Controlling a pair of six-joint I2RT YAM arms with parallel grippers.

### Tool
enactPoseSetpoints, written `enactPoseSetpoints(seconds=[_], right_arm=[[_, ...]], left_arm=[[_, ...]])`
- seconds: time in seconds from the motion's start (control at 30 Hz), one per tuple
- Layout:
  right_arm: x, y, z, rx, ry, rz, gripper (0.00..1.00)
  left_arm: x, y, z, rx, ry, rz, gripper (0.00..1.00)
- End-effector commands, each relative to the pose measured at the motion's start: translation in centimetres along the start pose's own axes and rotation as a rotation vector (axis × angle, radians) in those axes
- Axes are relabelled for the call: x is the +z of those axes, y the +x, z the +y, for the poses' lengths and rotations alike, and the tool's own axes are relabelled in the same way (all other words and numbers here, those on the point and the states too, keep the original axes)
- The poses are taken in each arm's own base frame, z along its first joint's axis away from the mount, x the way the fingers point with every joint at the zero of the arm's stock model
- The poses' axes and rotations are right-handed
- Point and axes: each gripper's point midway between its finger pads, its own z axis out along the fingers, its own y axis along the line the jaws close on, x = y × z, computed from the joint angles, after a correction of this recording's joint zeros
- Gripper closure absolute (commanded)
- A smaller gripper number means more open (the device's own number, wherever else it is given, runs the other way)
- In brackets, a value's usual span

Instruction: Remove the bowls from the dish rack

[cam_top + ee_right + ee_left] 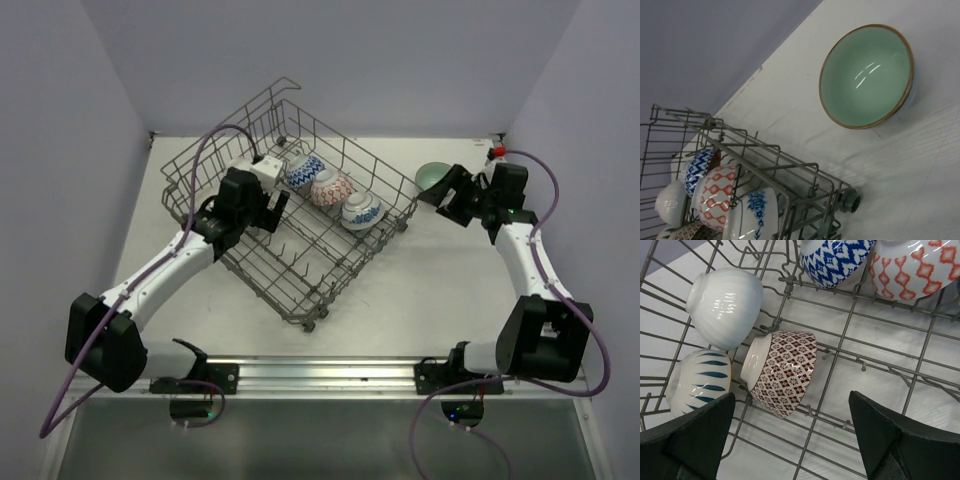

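Observation:
The grey wire dish rack (300,270) sits mid-table. My left gripper (268,207) is open and empty inside it, well above the rack floor (850,365). Its fingers (695,440) flank a bare patch of wire, just short of a dark red patterned bowl (782,372). Beside that bowl lie a white ribbed bowl (725,305) and a blue-striped bowl (700,382). A blue patterned bowl (304,170), a red diamond bowl (331,187) and a blue floral bowl (361,211) stand in a row. A mint green bowl (866,76) sits upright on the table, beside my empty right gripper (441,196).
The rack's wheeled corner (850,201) lies close to the mint bowl. Purple walls close in the table at the back and on both sides. Upright tines (863,367) stick up from the rack floor below my left gripper.

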Motion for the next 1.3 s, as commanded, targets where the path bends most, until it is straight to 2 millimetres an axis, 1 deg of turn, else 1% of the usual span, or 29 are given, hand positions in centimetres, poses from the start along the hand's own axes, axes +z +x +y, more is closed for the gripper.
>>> enactPoseSetpoints(seconds=[0.0,0.13,0.23,0.33,0.4,0.47,0.53,0.6,0.73,0.83,0.97,1.17,1.27], right_arm=[[-1.2,-0.5,4.0,-0.123,-0.174,-0.053,0.2],[-1.2,0.3,5.2,-0.12,-0.243,-0.039,0.2],[-1.4,0.5,5.5,-0.126,-0.262,-0.046,0.2],[-1.4,0.7,5.7,-0.123,-0.279,-0.041,0.2],[-1.4,0.7,5.8,-0.124,-0.284,-0.043,0.2],[-1.6,0.7,5.9,-0.124,-0.288,-0.043,0.2],[-1.7,0.8,6.1,-0.124,-0.294,-0.041,0.2],[-1.9,0.7,6.2,-0.126,-0.298,-0.047,0.2],[-1.9,0.7,6.2,-0.126,-0.297,-0.048,0.2],[-1.9,0.7,6.2,-0.129,-0.295,-0.055,0.2],[-1.9,0.7,6.1,-0.128,-0.294,-0.055,0.2],[-1.6,0.7,5.9,-0.122,-0.285,-0.055,0.2],[-1.4,0.7,5.6,-0.117,-0.28,-0.054,0.2]], left_arm=[[0.8,-0.4,0.9,0.111,-0.036,0.047,0.0],[1.8,-0.1,1.1,0.2,-0.04,0.076,0.0],[2.3,-0.4,2.2,0.247,-0.087,0.089,0.0],[3.0,-0.5,2.6,0.284,-0.083,0.11,0.0],[3.6,-0.3,2.5,0.309,-0.07,0.122,0.0],[4.3,0.1,2.1,0.318,-0.042,0.132,0.0],[4.9,0.9,2.2,0.326,-0.037,0.155,0.0],[5.2,1.2,2.0,0.322,-0.017,0.158,0.0],[6.1,2.0,2.3,0.34,-0.018,0.179,0.0],[6.7,2.2,3.0,0.344,-0.042,0.186,0.0],[7.6,2.2,3.2,0.341,-0.041,0.188,0.0],[8.5,3.3,2.7,0.338,-0.012,0.212,0.01],[8.9,4.0,2.5,0.327,0.007,0.231,0.05]])
